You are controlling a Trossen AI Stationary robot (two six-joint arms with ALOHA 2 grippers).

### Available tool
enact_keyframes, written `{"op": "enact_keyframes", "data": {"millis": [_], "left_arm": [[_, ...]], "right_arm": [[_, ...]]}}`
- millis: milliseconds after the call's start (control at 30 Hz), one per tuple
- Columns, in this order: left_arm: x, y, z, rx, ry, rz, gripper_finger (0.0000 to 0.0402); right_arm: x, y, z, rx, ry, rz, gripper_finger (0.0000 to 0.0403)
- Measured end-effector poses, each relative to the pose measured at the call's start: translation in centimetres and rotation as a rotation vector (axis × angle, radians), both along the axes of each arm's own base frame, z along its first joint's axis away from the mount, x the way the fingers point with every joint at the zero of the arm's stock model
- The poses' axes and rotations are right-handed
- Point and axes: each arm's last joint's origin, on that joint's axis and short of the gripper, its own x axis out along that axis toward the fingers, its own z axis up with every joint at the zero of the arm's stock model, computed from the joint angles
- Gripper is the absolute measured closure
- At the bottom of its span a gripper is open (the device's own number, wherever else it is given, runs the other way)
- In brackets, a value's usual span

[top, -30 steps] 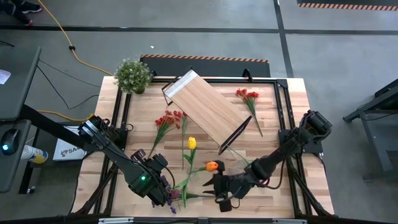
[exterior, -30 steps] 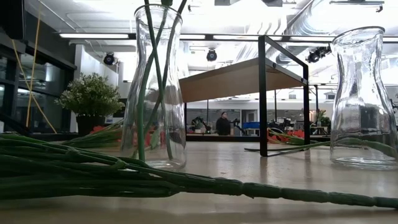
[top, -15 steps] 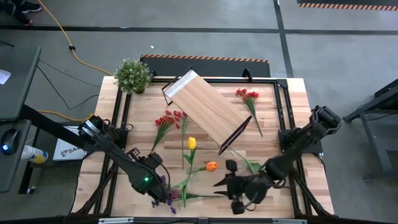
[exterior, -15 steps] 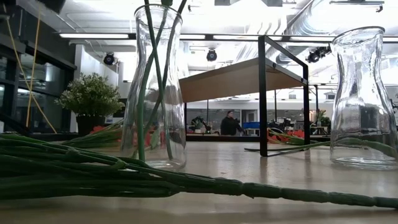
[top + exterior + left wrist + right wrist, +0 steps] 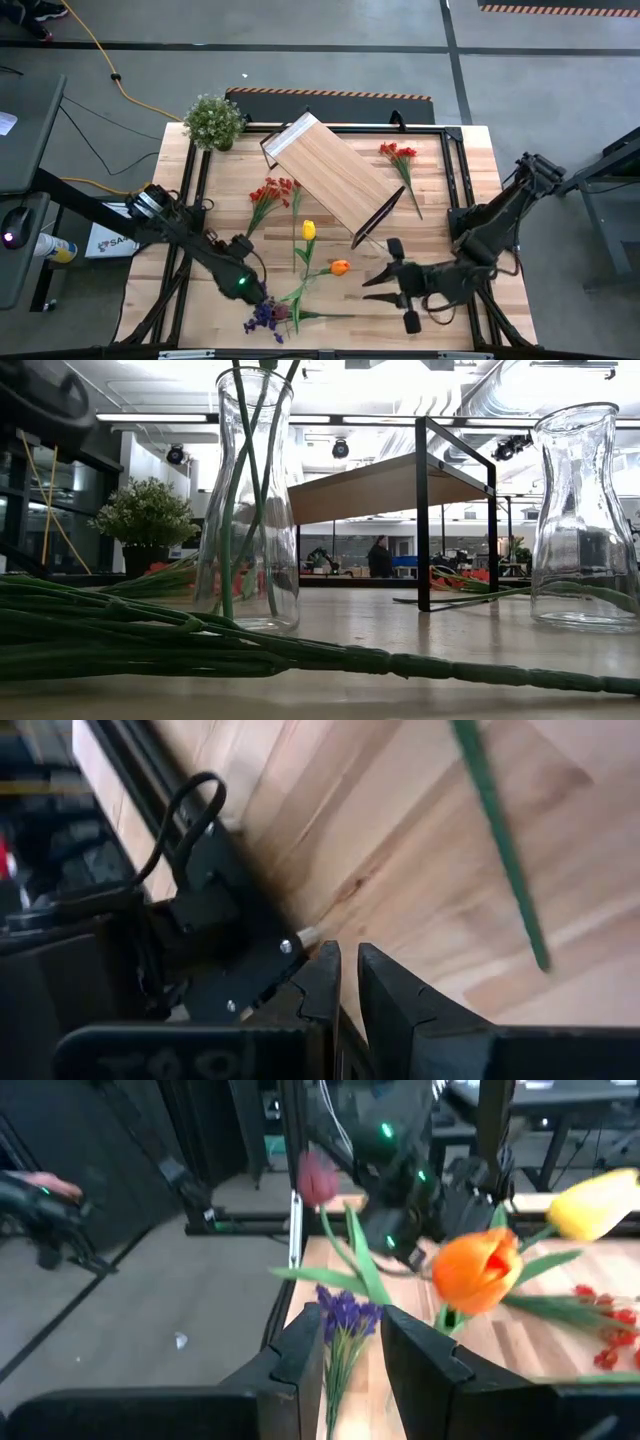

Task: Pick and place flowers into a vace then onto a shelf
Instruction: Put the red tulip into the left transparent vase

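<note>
1. wooden shelf [image 5: 335, 178] stands at an angle in the middle of the table [image 5: 440, 170], with loose flowers [image 5: 305, 245] lying around it.
2. left gripper [image 5: 345, 982] is over the table's left side, its fingers almost together and holding nothing.
3. right gripper [image 5: 352, 1342] is raised at the front right, narrow gap, empty, facing the orange tulip [image 5: 480, 1270] and purple spray [image 5: 345, 1312].
4. three green stems stand in a glass vase [image 5: 250, 500].

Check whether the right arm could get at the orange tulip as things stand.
Probably yes. The right end effector sits raised beside the orange tulip near the table's front, holding nothing, and its wrist view shows the bloom straight ahead. Only leaves, crossing stems and other flowers lie nearby; the shelf stands farther back.
</note>
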Motion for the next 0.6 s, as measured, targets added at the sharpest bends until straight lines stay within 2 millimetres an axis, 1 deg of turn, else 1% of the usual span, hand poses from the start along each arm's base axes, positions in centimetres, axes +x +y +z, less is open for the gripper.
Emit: {"op": "enact_keyframes", "data": {"millis": [100,167,300,433,500,600], "left_arm": [[0.8,1.8,0.0,-0.005,0.01,0.059,0.0328],[1.6,3.3,0.0,-0.004,0.016,0.095,0.0328],[2.3,6.8,0.5,-0.02,0.007,0.121,0.0328],[1.2,10.4,0.9,-0.014,-0.024,0.165,0.0328],[-0.2,11.9,1.0,-0.003,-0.034,0.197,0.0328],[-2.3,13.6,1.3,-0.019,-0.089,0.269,0.0328]], "right_arm": [[-0.5,-0.5,0.9,-0.005,-0.028,-0.003,0.0308],[-0.8,-0.8,1.2,-0.011,-0.041,-0.011,0.0309],[-1.0,-1.0,1.6,-0.007,-0.052,-0.007,0.0309],[-1.3,-0.7,1.7,0.008,-0.054,0.011,0.0309],[-1.5,-0.5,1.7,0.025,-0.051,0.016,0.0308],[-1.8,-0.2,1.7,0.027,-0.052,0.023,0.0309]]}}
